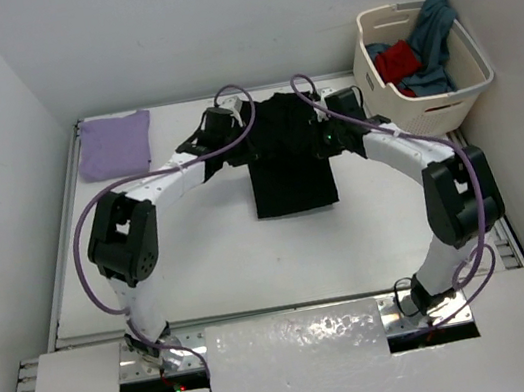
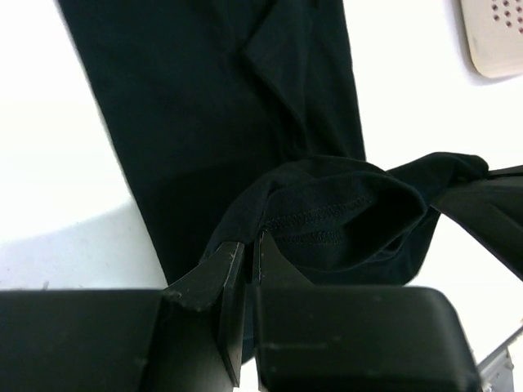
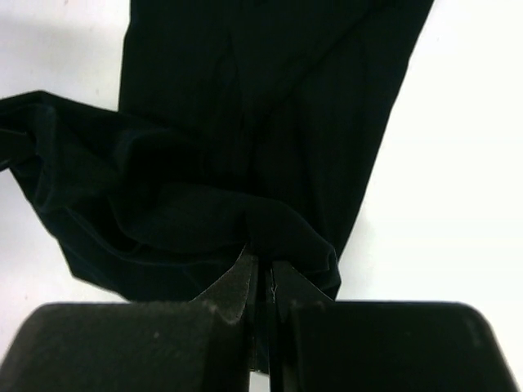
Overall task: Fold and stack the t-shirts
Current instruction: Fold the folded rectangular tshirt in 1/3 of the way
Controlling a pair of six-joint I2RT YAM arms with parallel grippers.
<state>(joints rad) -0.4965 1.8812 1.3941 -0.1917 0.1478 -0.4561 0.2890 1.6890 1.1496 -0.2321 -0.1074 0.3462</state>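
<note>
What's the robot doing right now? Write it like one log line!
left gripper: shut on black t-shirt | right gripper: shut on black t-shirt | lavender t-shirt: folded, far left | red t-shirt, teal t-shirt: in basket

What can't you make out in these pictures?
- Top view: the black t-shirt's far edge, covered by left gripper and right gripper.
- Top view: the red t-shirt and teal t-shirt, mostly hidden by the laundry basket wall.
- Left wrist view: the basket, cut off at the corner.

Cream basket [image 1: 437,105] walls off far right; table [image 1: 222,259] before black t-shirt [image 1: 291,176] passable.
</note>
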